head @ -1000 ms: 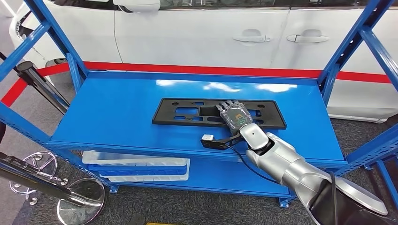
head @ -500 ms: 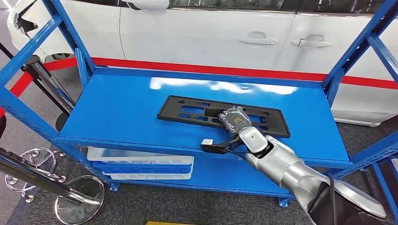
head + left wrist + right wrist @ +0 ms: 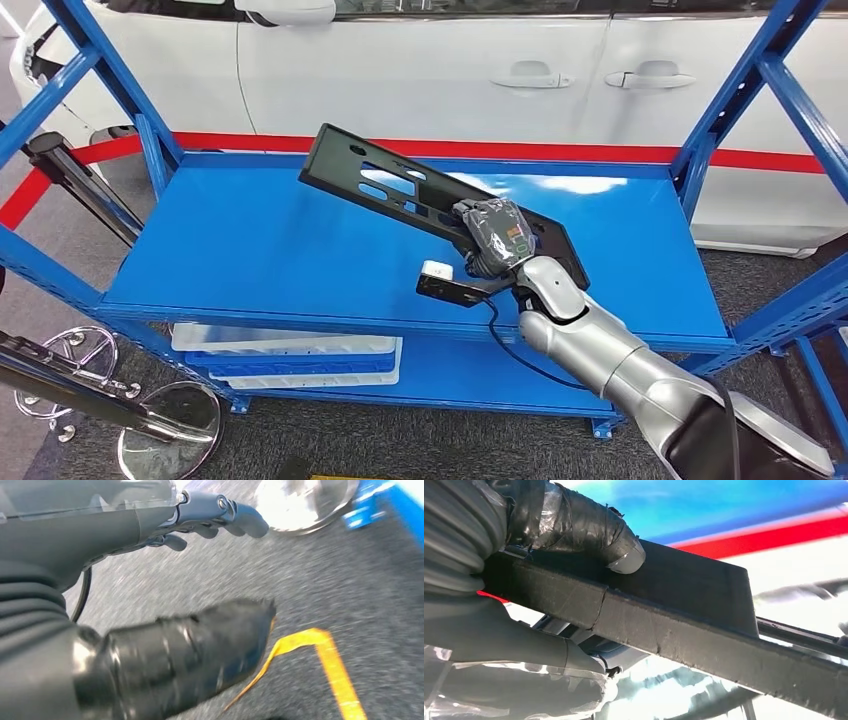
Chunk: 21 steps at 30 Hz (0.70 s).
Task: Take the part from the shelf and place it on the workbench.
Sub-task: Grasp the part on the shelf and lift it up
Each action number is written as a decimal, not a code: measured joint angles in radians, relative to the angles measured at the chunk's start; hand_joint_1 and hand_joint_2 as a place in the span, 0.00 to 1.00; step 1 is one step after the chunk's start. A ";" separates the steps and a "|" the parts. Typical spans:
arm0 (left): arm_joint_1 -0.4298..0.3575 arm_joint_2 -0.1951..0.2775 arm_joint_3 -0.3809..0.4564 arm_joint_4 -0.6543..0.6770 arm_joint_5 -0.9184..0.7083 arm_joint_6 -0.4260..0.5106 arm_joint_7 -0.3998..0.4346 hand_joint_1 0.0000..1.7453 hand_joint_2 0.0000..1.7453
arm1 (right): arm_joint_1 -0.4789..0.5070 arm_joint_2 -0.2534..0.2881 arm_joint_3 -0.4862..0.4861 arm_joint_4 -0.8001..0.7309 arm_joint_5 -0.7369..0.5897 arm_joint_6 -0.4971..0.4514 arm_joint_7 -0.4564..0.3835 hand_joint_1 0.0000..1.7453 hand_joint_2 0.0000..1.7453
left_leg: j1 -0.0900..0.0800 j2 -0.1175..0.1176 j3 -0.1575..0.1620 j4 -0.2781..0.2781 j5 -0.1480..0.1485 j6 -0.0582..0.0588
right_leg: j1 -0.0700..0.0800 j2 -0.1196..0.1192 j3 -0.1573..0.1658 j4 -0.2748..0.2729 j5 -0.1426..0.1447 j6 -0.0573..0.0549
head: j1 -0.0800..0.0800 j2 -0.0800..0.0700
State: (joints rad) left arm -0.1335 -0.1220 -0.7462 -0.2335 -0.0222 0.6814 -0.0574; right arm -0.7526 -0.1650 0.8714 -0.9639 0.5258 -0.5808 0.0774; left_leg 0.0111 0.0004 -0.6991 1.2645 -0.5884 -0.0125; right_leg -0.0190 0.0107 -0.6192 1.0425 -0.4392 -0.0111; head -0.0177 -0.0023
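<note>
The part is a long black plastic plate with cut-outs. My right hand grips it just right of its middle and holds it tilted above the blue shelf, left end raised. In the right wrist view the thumb presses on the black plate and the other fingers wrap under its edge. My left hand hangs over grey floor with its fingers apart and nothing in it.
Blue shelf uprights stand at both sides. A white car is parked behind the shelf. White and blue trays lie on the lower level. A chrome stand base and a black pole are at the left.
The black plate lay flat on the shelf under my right hand; now the hand grips it and has lifted it, left end tilted up. The camera shifted slightly.
</note>
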 joint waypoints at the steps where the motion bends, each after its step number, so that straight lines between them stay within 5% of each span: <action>1: 0.001 0.002 0.013 0.000 -0.037 0.000 -0.008 0.00 1.00 | 0.013 -0.006 -0.009 -0.035 -0.005 -0.009 -0.002 1.00 1.00 | 0.000 0.000 -0.016 0.031 -0.004 -0.001 | 0.000 0.000 0.000 0.000 0.000 0.000 | 0.000 0.000; 3: 0.005 0.003 0.042 0.000 -0.102 0.000 -0.015 0.00 1.00 | 0.037 -0.020 -0.029 -0.107 -0.020 -0.026 -0.008 1.00 1.00 | 0.000 0.000 0.003 -0.015 0.042 0.004 | 0.000 0.000 0.001 0.001 0.000 0.000 | 0.000 0.000; 6: 0.011 0.003 0.088 0.000 -0.183 0.001 -0.008 0.00 1.00 | 0.064 -0.039 -0.073 -0.228 -0.073 -0.064 -0.034 1.00 1.00 | -0.005 -0.001 0.091 -0.193 0.119 0.020 | 0.002 0.002 -0.001 0.001 0.000 0.006 | 0.000 0.000; 11: 0.025 0.003 0.179 -0.002 -0.293 0.001 0.023 0.00 1.00 | 0.098 -0.063 -0.134 -0.401 -0.146 -0.104 -0.074 1.00 1.00 | -0.008 -0.002 0.114 -0.251 0.129 0.039 | 0.002 0.003 -0.004 -0.002 -0.001 0.034 | 0.002 0.000; 13: 0.027 0.003 0.206 -0.006 -0.313 0.001 0.025 0.00 1.00 | 0.109 -0.075 -0.147 -0.451 -0.158 -0.105 -0.082 1.00 1.00 | -0.004 -0.001 0.122 -0.265 0.137 0.048 | 0.001 0.001 -0.031 0.061 -0.044 0.041 | 0.006 0.000; 16: 0.034 0.000 0.258 -0.010 -0.385 0.001 0.023 0.00 1.00 | 0.141 -0.083 -0.178 -0.534 -0.214 -0.107 -0.130 1.00 1.00 | -0.005 -0.002 0.124 -0.265 0.136 0.054 | 0.000 -0.001 -0.110 0.232 -0.116 0.043 | 0.010 0.000; 18: 0.043 -0.003 0.309 -0.014 -0.461 0.001 0.020 0.00 1.00 | 0.177 -0.086 -0.208 -0.606 -0.280 -0.108 -0.179 1.00 1.00 | -0.005 -0.004 0.125 -0.260 0.132 0.055 | 0.000 -0.001 -0.107 0.224 -0.087 0.043 | 0.011 0.000; 21: 0.051 -0.011 0.390 -0.019 -0.564 0.001 0.013 0.00 1.00 | 0.204 -0.087 -0.261 -0.715 -0.378 -0.109 -0.237 1.00 1.00 | -0.008 -0.006 0.122 -0.240 0.117 0.045 | 0.001 -0.004 -0.026 0.057 -0.011 0.036 | 0.012 0.000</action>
State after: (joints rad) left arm -0.0830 -0.1326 -0.3566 -0.2528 -0.5862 0.6823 -0.0443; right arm -0.5488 -0.2521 0.6101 -1.6793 0.1481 -0.6898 -0.1597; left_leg 0.0031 -0.0057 -0.5776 1.0241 -0.4717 0.0330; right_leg -0.0178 0.0063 -0.6448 1.0996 -0.4500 0.0251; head -0.0061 -0.0022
